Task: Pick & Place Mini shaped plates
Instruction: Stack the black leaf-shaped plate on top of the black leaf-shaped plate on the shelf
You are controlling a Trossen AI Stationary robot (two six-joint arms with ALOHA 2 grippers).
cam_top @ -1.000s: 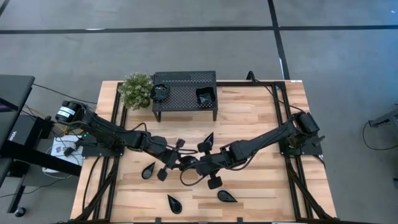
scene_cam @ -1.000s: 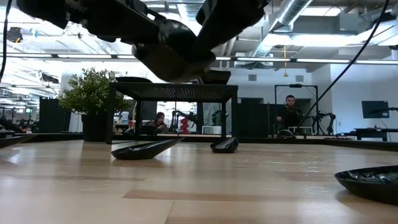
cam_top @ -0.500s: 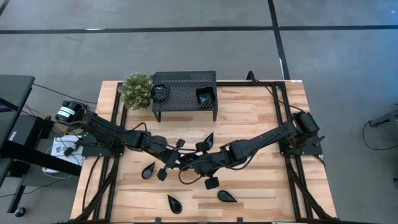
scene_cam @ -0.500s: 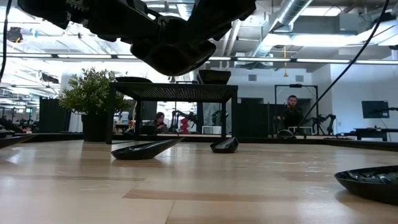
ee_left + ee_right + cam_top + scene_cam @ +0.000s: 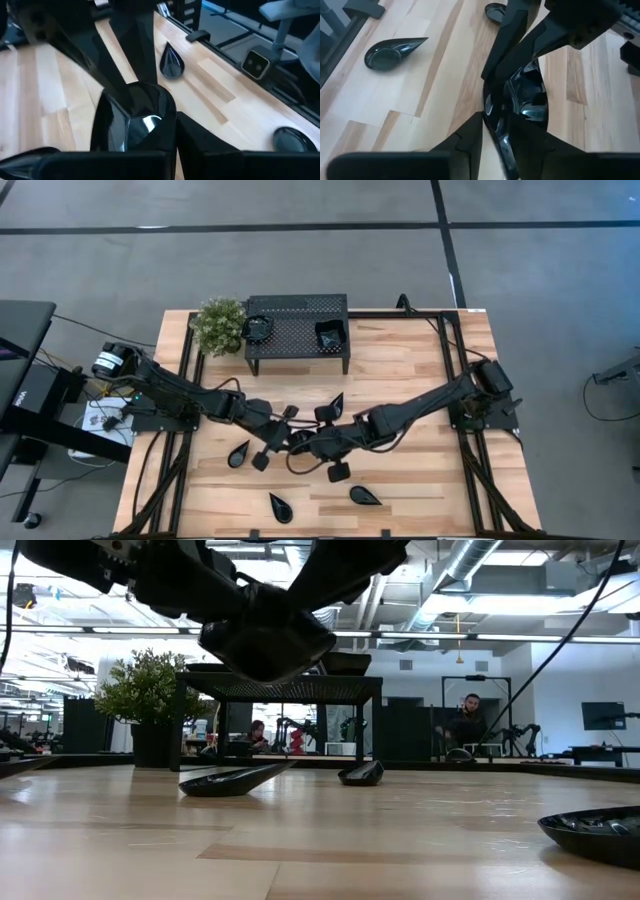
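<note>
The left gripper is clamped on a small glossy black plate, held above mid-table. The right gripper meets it there, fingers parted around the same plate. It looks light, stiff and slippery, probably breakable; pinching the thin rim seems safest. Other plates lie scattered nearby.

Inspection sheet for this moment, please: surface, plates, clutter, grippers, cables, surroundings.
Surface: wooden table, bare boards showing.
Job's things: two rack plates on the rack; four teardrop plates loose on the table; held plate above table centre.
Clutter: potted plant beside the rack.
Grippers: left gripper shut on the held plate; right gripper meets it at centre.
Cables: cable loop below the grippers.
Surroundings: seated person behind the table.
</note>
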